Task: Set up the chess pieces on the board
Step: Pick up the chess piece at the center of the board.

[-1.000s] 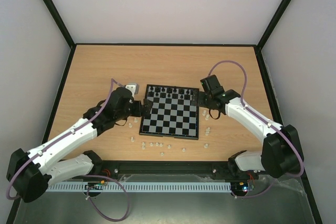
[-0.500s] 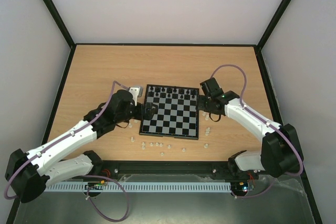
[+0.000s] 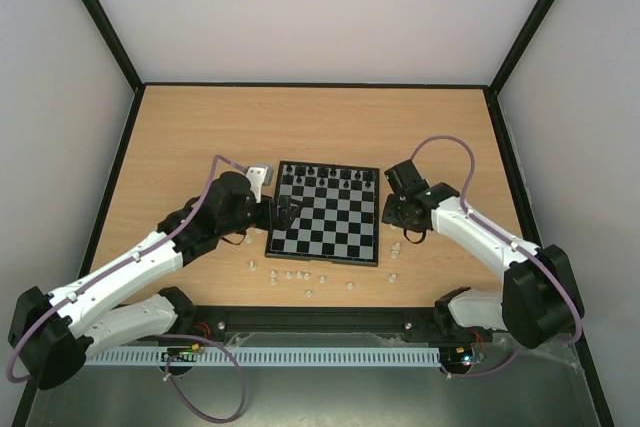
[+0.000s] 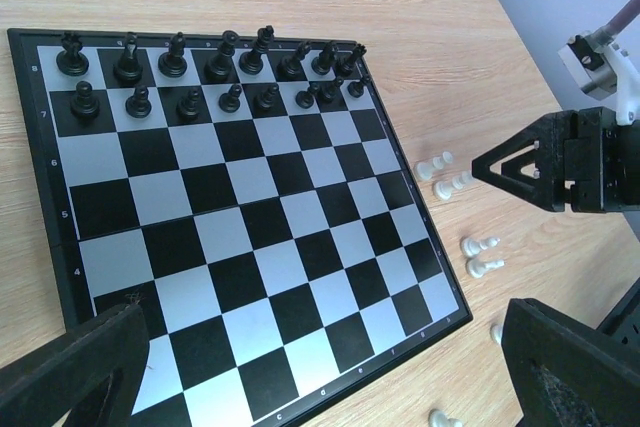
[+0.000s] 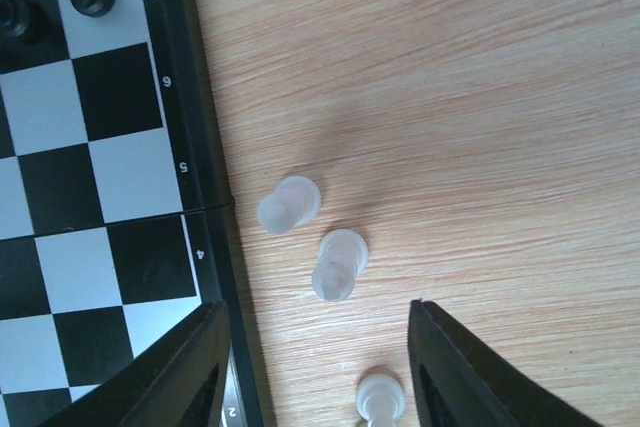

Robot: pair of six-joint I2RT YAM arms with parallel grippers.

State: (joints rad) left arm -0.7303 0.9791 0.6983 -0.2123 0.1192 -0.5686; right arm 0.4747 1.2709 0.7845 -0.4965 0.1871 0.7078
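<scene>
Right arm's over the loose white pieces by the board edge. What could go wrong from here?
1. The white pieces sit close together under the right gripper; closing there could catch two at once or knock one away.
2. One of its fingers appears to hang over the border of the board; coming straight down might strike it, shift the board and topple the black pieces.

Top view high, looking down; wrist views close; all share board (image 3: 330,229) right edge.
</scene>
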